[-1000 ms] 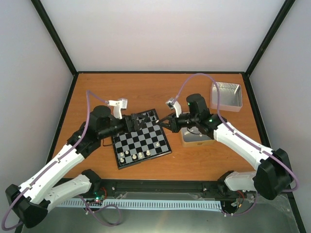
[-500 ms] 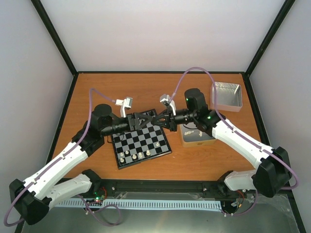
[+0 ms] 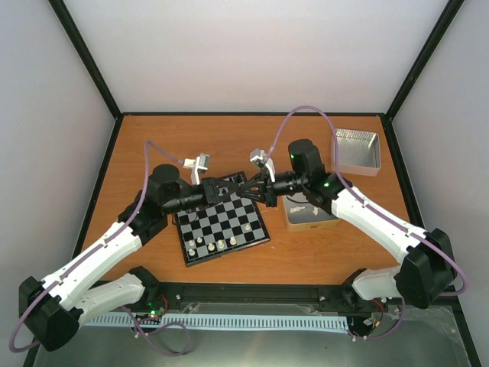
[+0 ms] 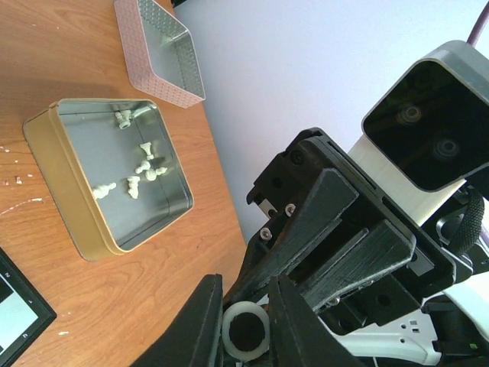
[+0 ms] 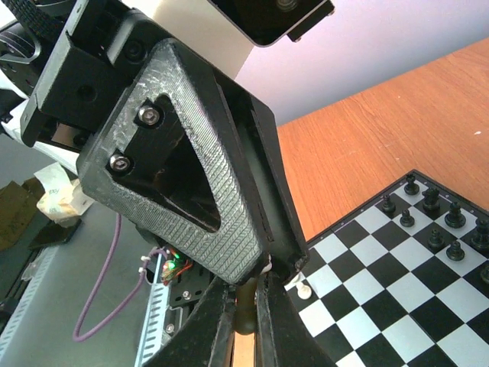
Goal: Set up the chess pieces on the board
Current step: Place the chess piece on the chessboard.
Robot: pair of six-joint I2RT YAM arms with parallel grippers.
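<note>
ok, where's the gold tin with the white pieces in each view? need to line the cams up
Top external: the gold tin is just right of the board, partly under the right arm.
Left wrist: gold tin at left, open, white pieces inside.
Right wrist: not in it.
Shared landmark: the board, centre in top external, bottom-left corner in left wrist, lower right in right wrist.

Even, diffuse overhead lighting; soft shadows fall beneath the arms on the orange-brown wooden table (image 3: 321,252). The gold-walled square metal tin (image 4: 65,195) gleams mildly at 9 o'clock. The black left gripper (image 4: 244,302) and cream-white round chess piece (image 4: 233,340), 6 o'clock, appear soft-focused.
</note>
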